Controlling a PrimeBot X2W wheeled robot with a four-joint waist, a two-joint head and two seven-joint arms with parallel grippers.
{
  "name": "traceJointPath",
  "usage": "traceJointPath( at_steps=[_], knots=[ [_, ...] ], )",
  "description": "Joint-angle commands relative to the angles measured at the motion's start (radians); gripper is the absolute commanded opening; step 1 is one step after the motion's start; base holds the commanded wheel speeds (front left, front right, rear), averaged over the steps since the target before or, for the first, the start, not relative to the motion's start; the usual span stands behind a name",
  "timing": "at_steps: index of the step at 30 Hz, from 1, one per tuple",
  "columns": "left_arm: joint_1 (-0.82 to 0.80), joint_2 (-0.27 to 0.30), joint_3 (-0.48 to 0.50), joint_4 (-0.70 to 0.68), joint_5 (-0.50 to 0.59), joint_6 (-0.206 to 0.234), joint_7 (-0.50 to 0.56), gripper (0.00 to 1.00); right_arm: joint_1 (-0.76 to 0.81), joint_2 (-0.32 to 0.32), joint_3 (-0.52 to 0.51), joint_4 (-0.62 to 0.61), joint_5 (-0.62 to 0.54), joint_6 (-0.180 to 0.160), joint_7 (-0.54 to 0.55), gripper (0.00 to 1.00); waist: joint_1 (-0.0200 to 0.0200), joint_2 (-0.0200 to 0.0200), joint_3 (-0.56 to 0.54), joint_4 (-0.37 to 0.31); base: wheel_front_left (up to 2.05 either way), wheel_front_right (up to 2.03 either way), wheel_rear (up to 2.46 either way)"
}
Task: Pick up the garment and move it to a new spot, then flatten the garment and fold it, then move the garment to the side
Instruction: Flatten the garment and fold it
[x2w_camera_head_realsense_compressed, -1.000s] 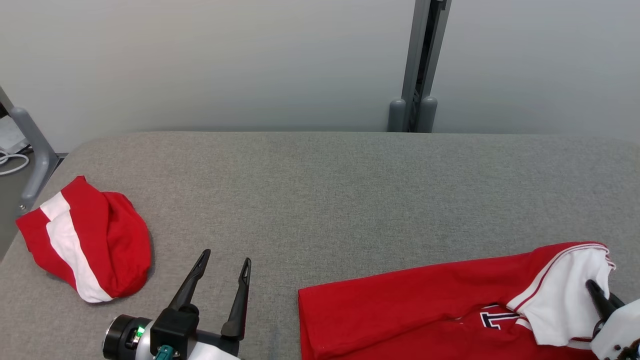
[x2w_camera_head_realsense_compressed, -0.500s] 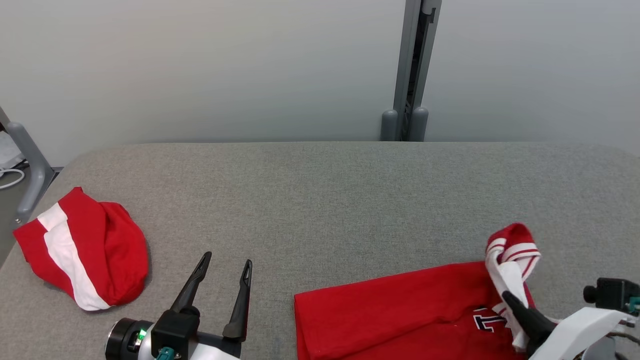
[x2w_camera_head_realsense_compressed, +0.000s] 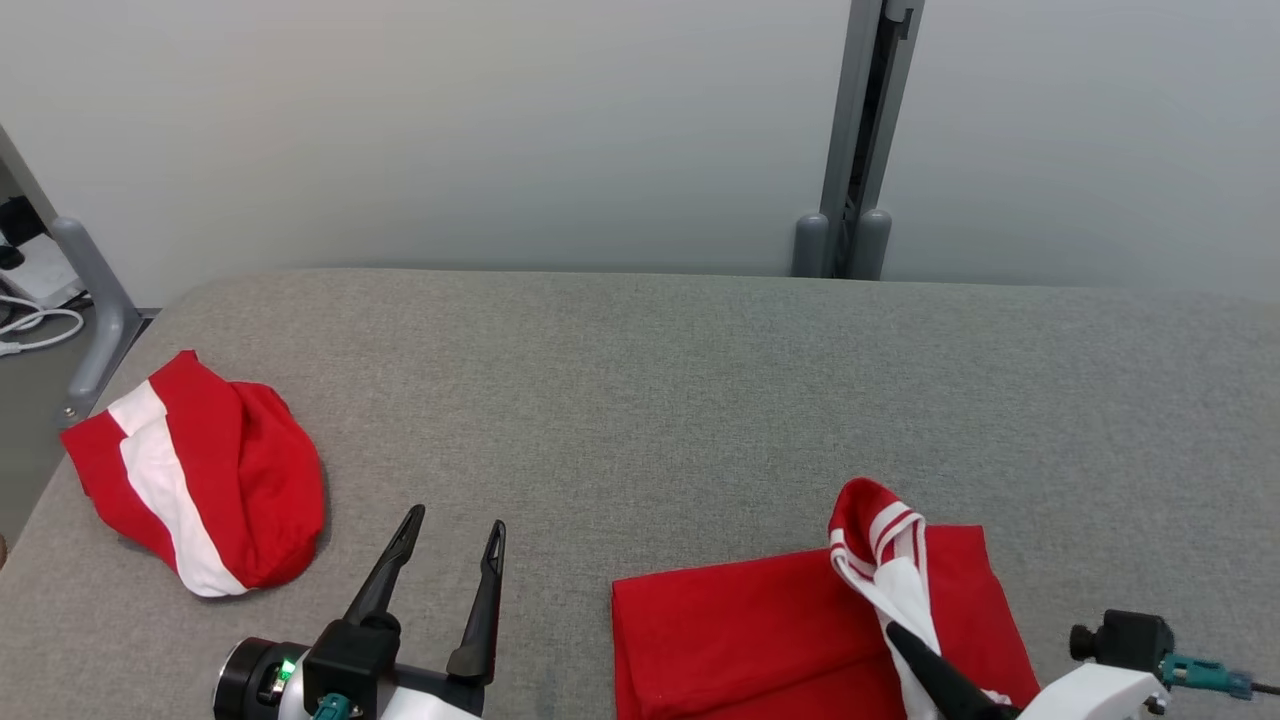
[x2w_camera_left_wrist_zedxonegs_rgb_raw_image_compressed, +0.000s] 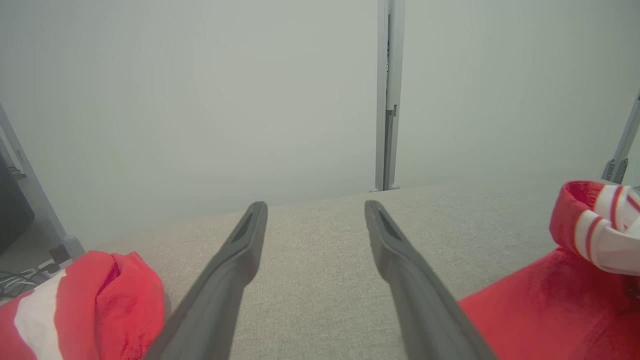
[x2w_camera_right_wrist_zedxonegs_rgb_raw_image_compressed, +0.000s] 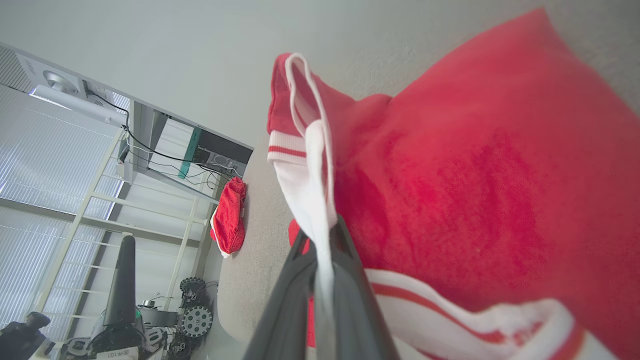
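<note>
Lying near right on the table (x2w_camera_head_realsense_compressed: 650, 380), garment (x2w_camera_head_realsense_compressed: 740, 640) is running left to right, its near edge being cut off by the frame. Right hand (x2w_camera_head_realsense_compressed: 893, 632), partly hidden, is gripping the white striped sleeve (x2w_camera_head_realsense_compressed: 880, 530), holding it pointing up and away. Left hand (x2w_camera_head_realsense_compressed: 453, 522) is hovering open, empty.

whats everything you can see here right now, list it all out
grey fabric-covered table: one, grey, spans the head view
red jersey with white striped-cuff sleeve: one, red and white, table's near right, partly folded
bunched red and white garment: one, red with white band, table's left end
grey metal post: one, grey, behind the table's far edge
white cables: a few, white, floor beyond left end
left gripper: one, dark, open, over bare table
right gripper: one, dark, shut on the jersey's sleeve, held raised
</note>
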Motion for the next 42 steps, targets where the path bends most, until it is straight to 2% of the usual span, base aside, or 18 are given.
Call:
traceJointPath(
  at_steps=[1, 6, 21, 31, 32, 33, 42],
  knots=[
    [-0.001, 0.003, 0.000, 0.005, -0.004, -0.008, -0.004, 1.00, 0.003, 0.001, 0.026, 0.019, 0.035, 0.000, -0.032, 0.00, 0.0000, 0.0000, 0.001, 0.015, 0.00, 0.00, 0.00],
    [0.013, 0.001, -0.006, 0.012, -0.005, -0.011, -0.004, 1.00, -0.030, 0.000, 0.144, 0.087, 0.159, 0.001, -0.128, 0.00, 0.0000, 0.0000, -0.003, 0.043, 0.00, 0.00, 0.00],
    [-0.004, -0.002, -0.029, 0.017, -0.007, -0.014, -0.004, 1.00, -0.182, -0.001, 0.385, 0.283, 0.358, 0.001, -0.319, 0.00, 0.0000, 0.0000, 0.019, 0.105, 0.00, 0.00, 0.00],
    [-0.029, -0.002, -0.041, 0.029, -0.015, -0.016, -0.004, 1.00, -0.293, -0.001, 0.513, 0.437, 0.441, 0.001, -0.377, 0.00, 0.0000, 0.0000, 0.050, 0.145, 0.00, 0.00, 0.00],
    [-0.031, -0.002, -0.042, 0.030, -0.017, -0.015, -0.004, 1.00, -0.302, -0.001, 0.523, 0.452, 0.453, 0.001, -0.379, 0.41, 0.0000, 0.0000, 0.052, 0.148, 0.00, 0.00, 0.00],
    [-0.033, -0.002, -0.042, 0.031, -0.017, -0.014, -0.004, 1.00, -0.309, 0.000, 0.538, 0.465, 0.475, 0.001, -0.375, 1.00, 0.0000, 0.0000, 0.054, 0.150, 0.00, 0.00, 0.00],
    [-0.033, -0.002, -0.042, 0.037, -0.022, -0.002, -0.004, 1.00, -0.389, -0.001, 0.626, 0.476, 0.590, 0.001, -0.418, 1.00, 0.0000, 0.0000, 0.047, 0.145, 0.00, 0.00, 0.00]
  ],
)
